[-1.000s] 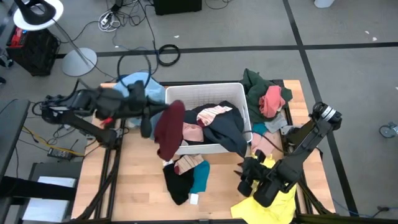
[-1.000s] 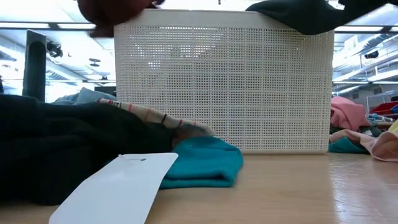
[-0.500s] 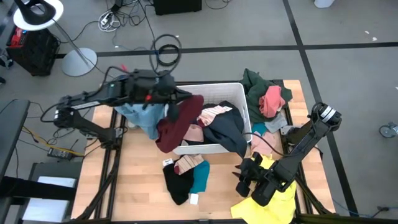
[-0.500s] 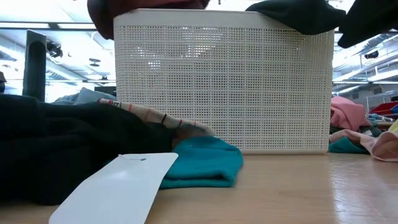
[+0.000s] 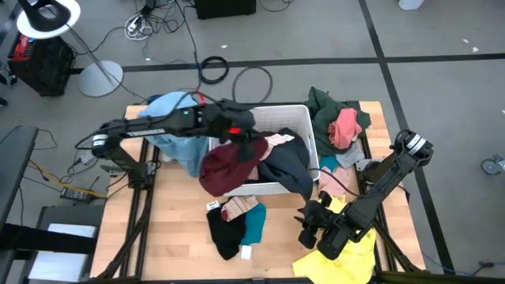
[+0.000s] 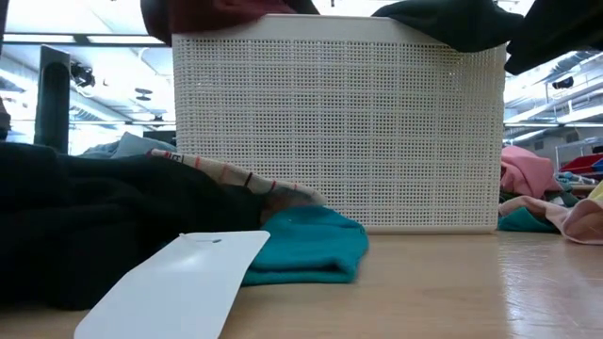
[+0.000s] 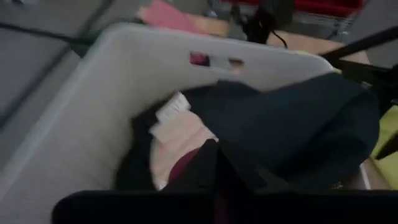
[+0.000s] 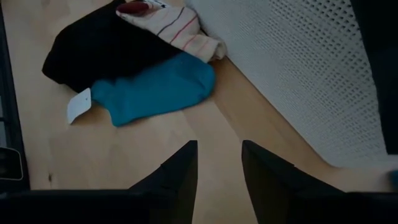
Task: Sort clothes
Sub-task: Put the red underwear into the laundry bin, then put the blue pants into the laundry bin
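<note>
My left gripper (image 5: 246, 132) is over the white bin (image 5: 260, 117), shut on a maroon garment (image 5: 229, 164), which also shows above the bin's rim in the low view (image 6: 217, 9). A dark navy garment (image 5: 288, 167) hangs over the bin's near right wall. A pale striped garment (image 7: 177, 127) lies inside the bin. My right gripper (image 5: 309, 229) is open and empty, low over the table by the yellow garment (image 5: 347, 252). Black (image 8: 99, 46), teal (image 8: 155, 90) and striped (image 8: 174, 28) garments lie on the table before the bin. My left gripper holds the maroon garment by a bunched upper part (image 7: 196, 163) between its two fingers, coming from above over the bin's left half. The garment hangs below the fingers and drapes over the bin's near left wall (image 5: 217, 185). How many layers it holds cannot be told.
Light blue clothes (image 5: 177, 134) lie left of the bin. Dark green (image 5: 327, 102) and pink (image 5: 345, 126) clothes are piled on the right far side. A white tag (image 6: 170, 282) lies by the teal garment. Bare wood shows at the near left (image 5: 166, 237).
My left gripper has swung from the bin's left side toward the table's right edge, to above the bin, carrying the maroon garment. The garment now hangs over the bin's near left wall instead of beside the bin.
</note>
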You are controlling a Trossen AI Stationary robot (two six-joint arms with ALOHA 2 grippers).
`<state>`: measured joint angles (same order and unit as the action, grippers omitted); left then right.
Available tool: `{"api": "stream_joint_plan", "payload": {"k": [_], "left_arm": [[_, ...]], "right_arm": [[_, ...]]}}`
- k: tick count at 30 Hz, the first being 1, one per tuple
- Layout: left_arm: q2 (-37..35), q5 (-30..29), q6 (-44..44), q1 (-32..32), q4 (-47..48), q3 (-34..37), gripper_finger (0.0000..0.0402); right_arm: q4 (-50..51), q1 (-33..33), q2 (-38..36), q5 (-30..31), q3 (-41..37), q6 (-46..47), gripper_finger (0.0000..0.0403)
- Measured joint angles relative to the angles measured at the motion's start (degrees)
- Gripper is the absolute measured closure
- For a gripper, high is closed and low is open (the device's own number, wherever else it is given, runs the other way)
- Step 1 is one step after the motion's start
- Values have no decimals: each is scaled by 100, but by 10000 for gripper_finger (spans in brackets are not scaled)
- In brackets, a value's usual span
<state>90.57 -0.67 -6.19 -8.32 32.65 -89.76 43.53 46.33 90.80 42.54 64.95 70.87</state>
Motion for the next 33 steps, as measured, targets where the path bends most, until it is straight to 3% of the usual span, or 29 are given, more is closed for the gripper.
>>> {"api": "stream_joint_plan", "payload": {"k": [11,24,29,33], "left_arm": [[314,773,-205,-231,370,-84,277],[-284,337,131,-250,2269,-1245,273],[-895,78,128,-247,3053,-1112,273],[-1587,-230,-153,-244,3122,-494,273]], "right_arm": [[-17,0,0,-66,0,-2,288],[-20,0,0,-79,0,-7,289],[-13,2,0,-85,0,-9,289],[-22,2,0,-89,0,-11,289]]}}
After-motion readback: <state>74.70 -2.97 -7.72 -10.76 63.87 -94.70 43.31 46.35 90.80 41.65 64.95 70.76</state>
